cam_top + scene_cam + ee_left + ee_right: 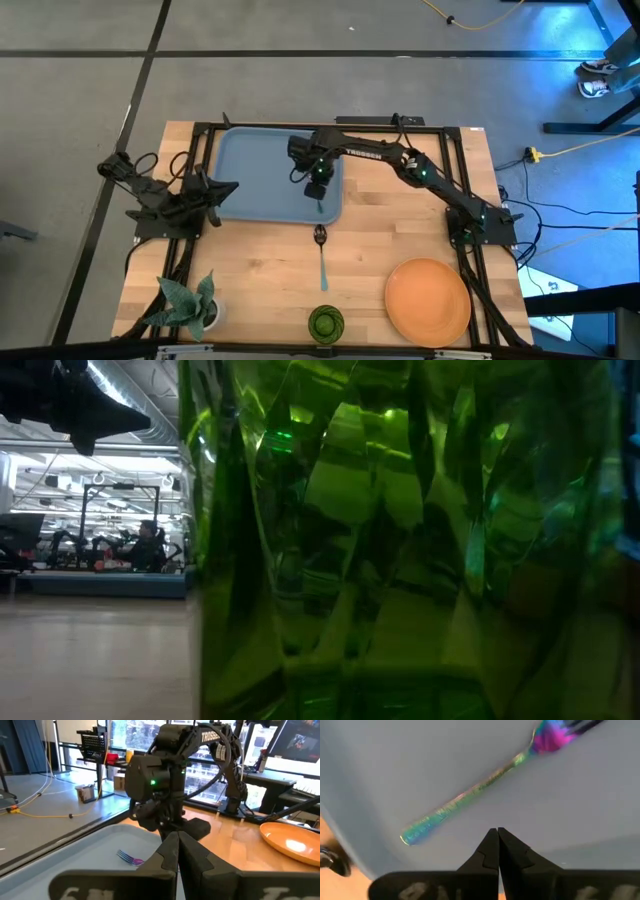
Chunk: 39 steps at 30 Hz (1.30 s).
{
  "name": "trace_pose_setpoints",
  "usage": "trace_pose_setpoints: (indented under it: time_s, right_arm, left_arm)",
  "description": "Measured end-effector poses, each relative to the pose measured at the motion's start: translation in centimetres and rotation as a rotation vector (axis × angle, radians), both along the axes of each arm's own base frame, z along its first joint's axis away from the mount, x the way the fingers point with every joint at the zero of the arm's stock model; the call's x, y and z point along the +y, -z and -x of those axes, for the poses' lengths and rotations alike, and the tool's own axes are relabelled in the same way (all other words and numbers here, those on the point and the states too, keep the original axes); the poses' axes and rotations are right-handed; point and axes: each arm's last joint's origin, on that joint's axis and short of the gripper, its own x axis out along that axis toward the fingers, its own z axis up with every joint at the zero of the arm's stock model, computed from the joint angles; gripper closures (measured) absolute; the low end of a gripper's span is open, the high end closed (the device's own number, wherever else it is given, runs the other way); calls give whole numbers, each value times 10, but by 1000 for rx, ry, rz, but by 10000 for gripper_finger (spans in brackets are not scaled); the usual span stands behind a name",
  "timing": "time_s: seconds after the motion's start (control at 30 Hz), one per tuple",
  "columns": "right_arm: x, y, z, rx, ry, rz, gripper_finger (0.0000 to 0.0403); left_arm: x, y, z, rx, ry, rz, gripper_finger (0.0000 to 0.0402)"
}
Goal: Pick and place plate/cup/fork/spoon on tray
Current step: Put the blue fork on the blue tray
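- Two arms at wooden surface; left arm parked at 9 o'clock edge beside tray, its left tool fingers pressed together, nothing held.
- Right arm reaches from 3 o'clock side across to tray's right part; right tool closed, empty, just above tray floor.
- Fork lies flat in tray, w/ iridescent handle, tines end near right tool, not touching it; left wrist view shows it on tray floor under right arm's wrist.
- Spoon on bare surface just off tray's 6 o'clock rim, bowl toward tray, handle pointing to 6.
- Cup upright at 6 o'clock edge of surface, just past spoon handle; fills most of low view.
- Plate at approx 4–5 o'clock corner, flat, apart from cup.
- Plant in pot at 7–8 o'clock corner.
- Person seated far back in room, low view.
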Motion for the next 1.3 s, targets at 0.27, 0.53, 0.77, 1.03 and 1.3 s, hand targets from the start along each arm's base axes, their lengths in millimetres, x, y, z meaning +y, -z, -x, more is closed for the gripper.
trace_pose_setpoints:
  time_s: [0.27, 0.53, 0.77, 1.03, 1.3]
  right_arm:
    - [4, 0, -3, -41, -31, -77, 402]
    - [4, 11, -4, -10, -32, -94, 402]
    - [7, 20, -4, 23, -37, -97, 402]
    - [12, 35, -2, 63, -62, -108, 402]
    - [20, 41, -4, 51, -108, -103, 402]
  left_arm:
    - [2, -28, 4, 124, 23, -53, 401]
    - [0, -50, 6, 404, 117, 106, 401]
    - [-11, -51, -7, 545, 122, 240, 401]
    - [-14, -51, -10, 539, 104, 270, 401]
    - [-14, -51, -10, 533, 103, 271, 401]
